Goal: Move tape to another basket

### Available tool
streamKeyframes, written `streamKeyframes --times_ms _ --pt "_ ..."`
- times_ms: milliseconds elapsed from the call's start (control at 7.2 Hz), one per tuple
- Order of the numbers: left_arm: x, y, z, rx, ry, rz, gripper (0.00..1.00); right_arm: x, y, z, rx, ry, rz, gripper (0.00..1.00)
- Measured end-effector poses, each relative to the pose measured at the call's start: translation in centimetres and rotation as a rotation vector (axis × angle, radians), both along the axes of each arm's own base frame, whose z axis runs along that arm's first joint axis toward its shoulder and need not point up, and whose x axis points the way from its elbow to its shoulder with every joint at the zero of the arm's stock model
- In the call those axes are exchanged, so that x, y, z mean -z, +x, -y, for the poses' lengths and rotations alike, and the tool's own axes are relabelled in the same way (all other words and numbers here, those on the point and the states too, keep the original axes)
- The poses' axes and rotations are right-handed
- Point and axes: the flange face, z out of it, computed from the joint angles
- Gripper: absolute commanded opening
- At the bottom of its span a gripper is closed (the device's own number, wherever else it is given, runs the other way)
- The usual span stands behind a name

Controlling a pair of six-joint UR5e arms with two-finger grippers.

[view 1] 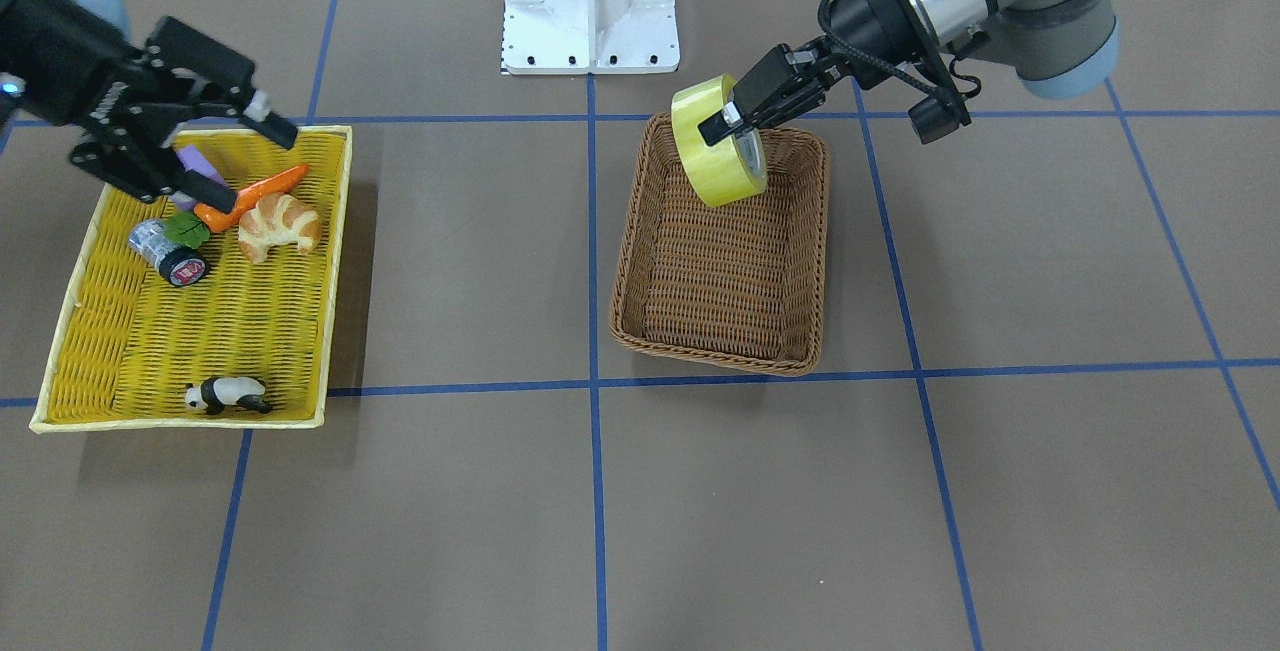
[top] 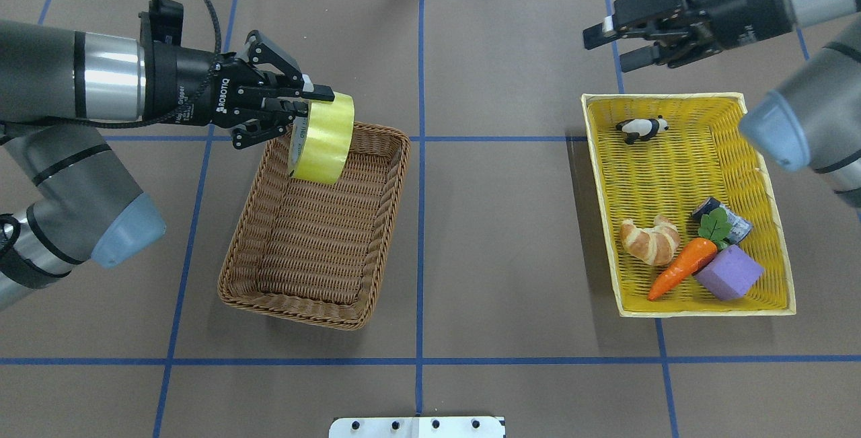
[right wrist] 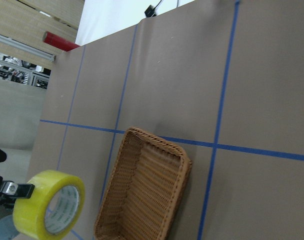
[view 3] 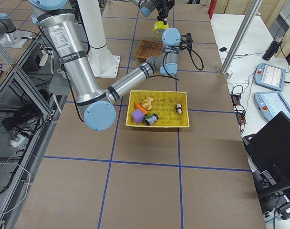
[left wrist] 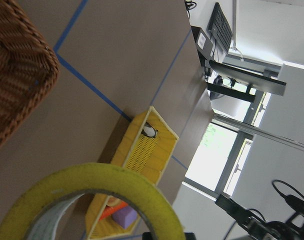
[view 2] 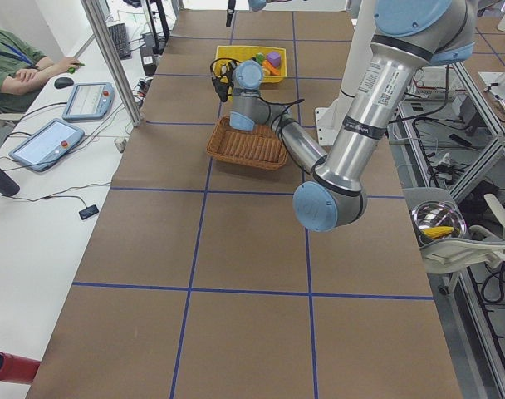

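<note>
Quick headcount of the bench. Two baskets: one brown wicker basket and one yellow tray. One tape roll. Five small items are in the tray, one of each kind: one panda up at the tray's 12 o'clock end in the overhead view, then one croissant, one carrot, one purple block and one silver cylinder, those four bunched toward 5 o'clock. Two grippers, the left gripper and the right gripper, with two fingers each, so four in all. One white base plate too.
</note>
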Motion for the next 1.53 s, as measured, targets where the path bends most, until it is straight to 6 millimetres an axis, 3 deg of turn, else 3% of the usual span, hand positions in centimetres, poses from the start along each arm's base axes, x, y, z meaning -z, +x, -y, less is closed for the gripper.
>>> streamKeyframes --times_ms 278,556,972,1111,1528 --pt "-0.3 0.5 0.1 -0.011 0.042 0.212 0.00 -7.2 5.3 1.6 -0.105 0.103 -0.210 1.00" --pt "-1.8 2.2 0.0 -0.049 0.061 0.357 0.00 -11.1 8.8 3.2 -0.064 0.175 -0.416 1.00" --pt "-3.4 9.4 -3.3 -0.083 0.052 0.577 0.00 -16.7 12.3 4.0 0.122 0.170 -0.655 1.00" --pt "-3.4 11.1 -4.2 -0.094 0.060 0.642 0.00 -16.9 13.0 4.6 0.215 0.128 -0.715 1.00" --pt "-2.9 14.1 -5.7 -0.099 0.085 0.715 0.00 -14.6 14.7 5.5 0.382 0.018 -0.785 1.00"
